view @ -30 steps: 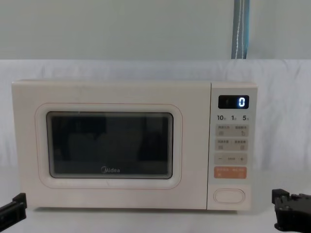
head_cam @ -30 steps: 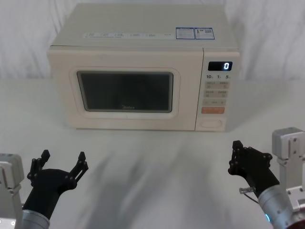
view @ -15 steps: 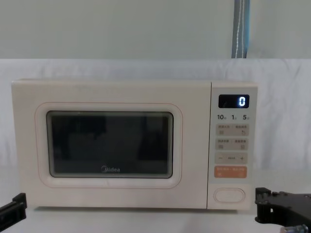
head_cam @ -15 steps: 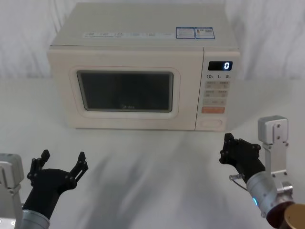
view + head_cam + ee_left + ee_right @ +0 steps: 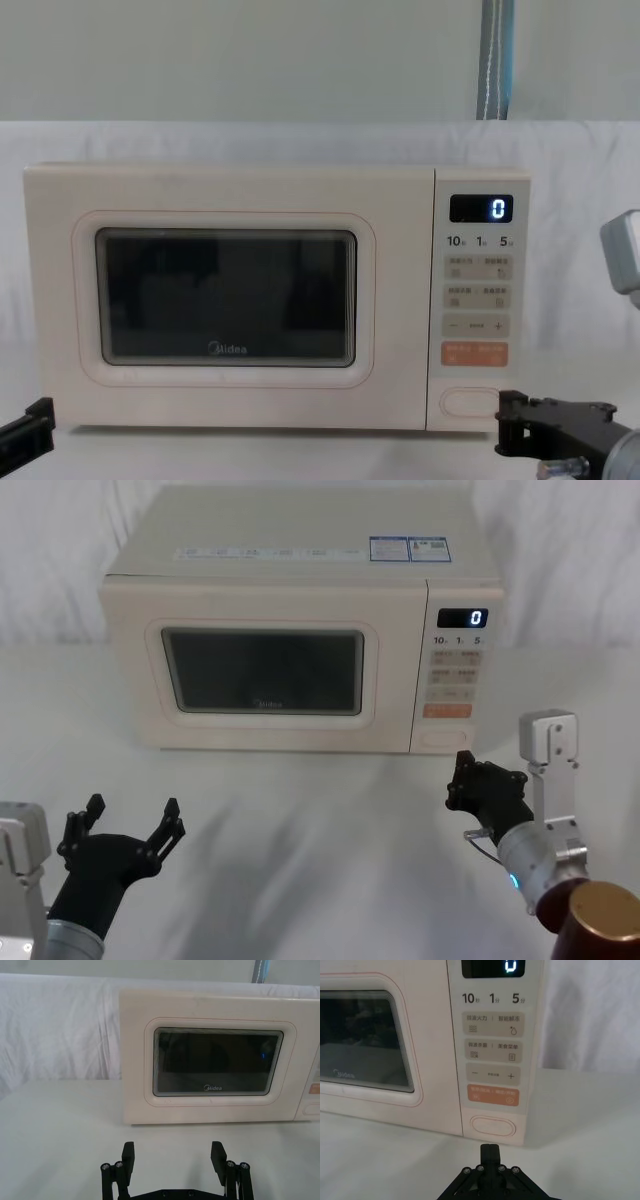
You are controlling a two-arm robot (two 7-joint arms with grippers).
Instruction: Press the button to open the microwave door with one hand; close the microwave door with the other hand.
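The cream microwave door (image 5: 262, 670) with its dark window is closed flush with the front. The wide cream button (image 5: 443, 739) sits at the bottom of the control panel, under the orange key. My right gripper (image 5: 460, 778) is shut and hovers just in front of and slightly below the button (image 5: 493, 1126), its joined tips (image 5: 489, 1149) a short gap from it. In the chest view the right gripper (image 5: 506, 422) overlaps the lower right of the button (image 5: 468, 402). My left gripper (image 5: 133, 812) rests open near the table's front left, facing the door (image 5: 217, 1062).
The microwave stands on a white cloth-covered table (image 5: 320, 820), with white cloth hung behind it. The display (image 5: 463, 618) reads 0. An orange key (image 5: 493, 1095) and small beige keys sit above the button. Bare table lies between the grippers and the microwave.
My right gripper has moved forward and to the left, closing in on the button at the microwave's lower right. The left gripper and the door have not moved.
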